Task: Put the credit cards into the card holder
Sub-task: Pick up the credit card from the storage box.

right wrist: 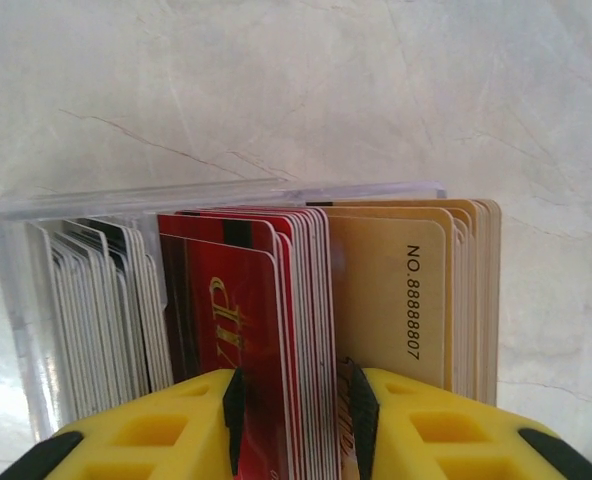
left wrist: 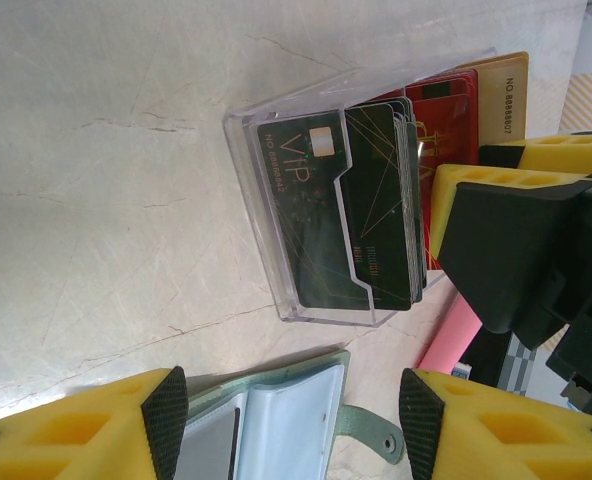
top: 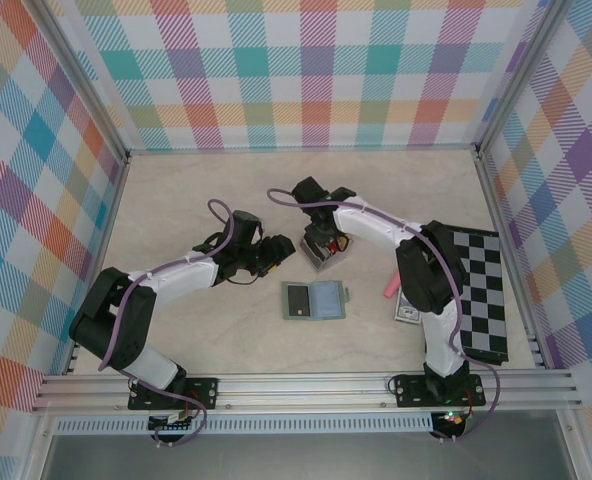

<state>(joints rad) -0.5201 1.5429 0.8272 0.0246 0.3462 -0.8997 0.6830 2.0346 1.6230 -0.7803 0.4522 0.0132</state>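
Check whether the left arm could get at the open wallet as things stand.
Probably yes. The left gripper hangs open close by the wallet, with nothing between them. The right gripper works farther off at the card rack, out of the way.

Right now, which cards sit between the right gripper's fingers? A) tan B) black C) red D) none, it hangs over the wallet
C: in the right wrist view the right gripper has its pads either side of the red cards standing in the clear rack.
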